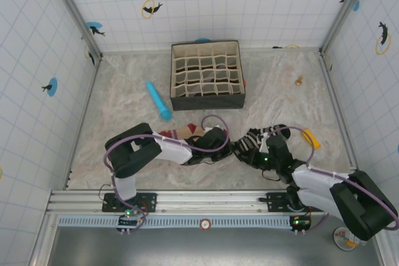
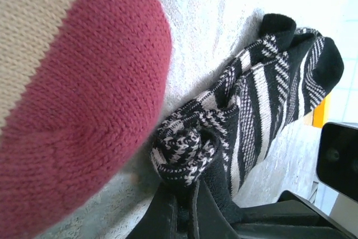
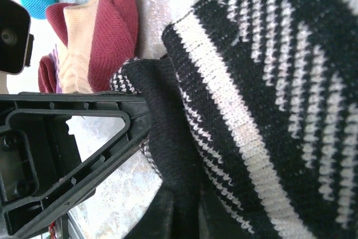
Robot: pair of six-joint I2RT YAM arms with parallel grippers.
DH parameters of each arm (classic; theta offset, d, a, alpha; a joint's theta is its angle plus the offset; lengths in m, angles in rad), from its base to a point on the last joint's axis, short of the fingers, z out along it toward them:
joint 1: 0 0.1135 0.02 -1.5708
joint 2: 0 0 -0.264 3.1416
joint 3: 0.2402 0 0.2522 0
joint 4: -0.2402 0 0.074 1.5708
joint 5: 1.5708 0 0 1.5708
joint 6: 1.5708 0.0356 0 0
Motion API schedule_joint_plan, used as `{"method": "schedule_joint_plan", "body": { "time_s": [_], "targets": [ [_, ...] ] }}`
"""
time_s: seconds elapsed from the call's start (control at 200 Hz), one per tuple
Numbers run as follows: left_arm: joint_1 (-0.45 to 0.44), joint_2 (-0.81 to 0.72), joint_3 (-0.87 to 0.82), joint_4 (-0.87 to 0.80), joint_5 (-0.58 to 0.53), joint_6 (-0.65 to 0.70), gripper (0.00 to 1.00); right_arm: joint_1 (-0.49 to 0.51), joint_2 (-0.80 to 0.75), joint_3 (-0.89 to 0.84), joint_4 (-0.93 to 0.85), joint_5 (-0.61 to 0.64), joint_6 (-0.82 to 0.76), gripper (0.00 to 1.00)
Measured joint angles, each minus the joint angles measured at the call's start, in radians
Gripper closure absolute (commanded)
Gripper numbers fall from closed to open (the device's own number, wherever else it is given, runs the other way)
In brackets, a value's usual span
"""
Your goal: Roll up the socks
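From above, both arms reach inward over the pale worktop [image 1: 124,85] and meet near its front middle. The left fingers [image 1: 229,148] and the right fingers [image 1: 247,151] lie just beside each other at the near end of the black-and-white sock [image 1: 262,135], which lies crumpled right of centre. The peach sock [image 1: 182,132] lies to the left, partly hidden by the left arm, with its maroon end showing. A blue cylinder [image 1: 159,101] lies further back on the left beside a divided box [image 1: 209,101], and a yellow piece [image 1: 311,138] sits right of the black-and-white sock. In the left wrist view, the left fingers [image 2: 163,222] are clenched on a bunched end of the black-and-white sock [image 2: 263,99], and the rest of it stretches away over the worktop toward the yellow piece. The maroon part of the peach sock [image 2: 84,99] looms close at the upper left. In the right wrist view, black fabric of the black-and-white sock [image 3: 268,93] runs down between the right fingers [image 3: 148,222]. It is dark on dark, so I cannot tell whether they pinch it or stand slack around it. The left fingers show at the left against the same sock, with the peach sock and the blue cylinder beyond.
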Motion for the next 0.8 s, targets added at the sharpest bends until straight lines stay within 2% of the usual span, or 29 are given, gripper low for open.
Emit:
{"method": "schedule_joint_plan", "body": {
  "time_s": [0.18,0.41,0.56,0.681,0.801],
  "targets": [
    [0.001,-0.011,0.023,-0.069,0.015,0.013,1.0,0.013,-0.159,0.008,-0.155,0.055,-0.075,0.55],
    [0.01,-0.079,0.031,-0.227,0.015,0.046,1.0,0.142,-0.259,0.102,-0.441,0.258,-0.215,0.46],
    [0.017,-0.125,0.029,-0.312,0.01,0.055,1.0,0.321,-0.269,0.157,-0.513,0.407,-0.311,0.42],
    [0.017,-0.148,0.025,-0.364,0.01,0.064,1.0,0.49,-0.266,0.188,-0.51,0.531,-0.405,0.37],
    [0.02,-0.163,0.017,-0.391,0.013,0.074,1.0,0.636,-0.223,0.196,-0.484,0.655,-0.507,0.37]
  ]
}}
